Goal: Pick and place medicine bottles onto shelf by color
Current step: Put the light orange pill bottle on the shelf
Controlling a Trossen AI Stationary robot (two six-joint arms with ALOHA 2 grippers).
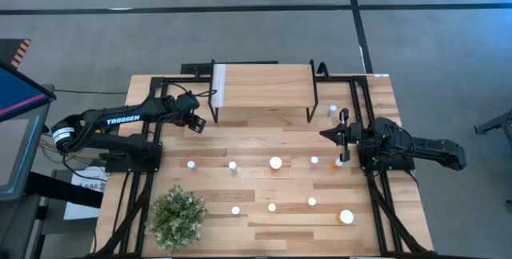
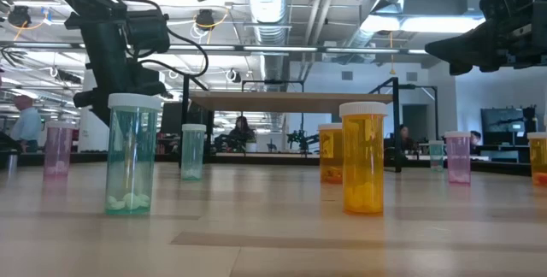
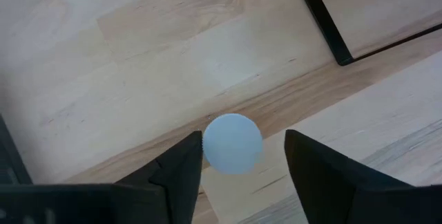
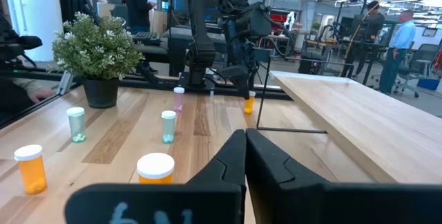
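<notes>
Left gripper [image 3: 238,156] hangs above the table with its two dark fingers apart, and a white bottle cap [image 3: 233,143] sits between them, close to one finger and not gripped as far as I can see. In the high view this gripper [image 1: 194,123] shows left of centre, just off the shelf's near left leg. From where I stand, the step in hand looks like a pick: the jaws straddle a bottle but have not clamped it. I cannot tell that bottle's colour from above.

Across the frame the shelf [image 1: 264,83] sits upper centre, nothing visible on top. Right gripper [image 1: 326,134] waits at centre right with its fingers pressed together on nothing.

The medicine bottles [image 1: 275,162] are scattered over the lower half of the table, beside a potted plant [image 1: 177,217] at lower left.

Next I would expect the fingers to settle squarely on the cap's sides, close, then lift clear of the shelf leg.
</notes>
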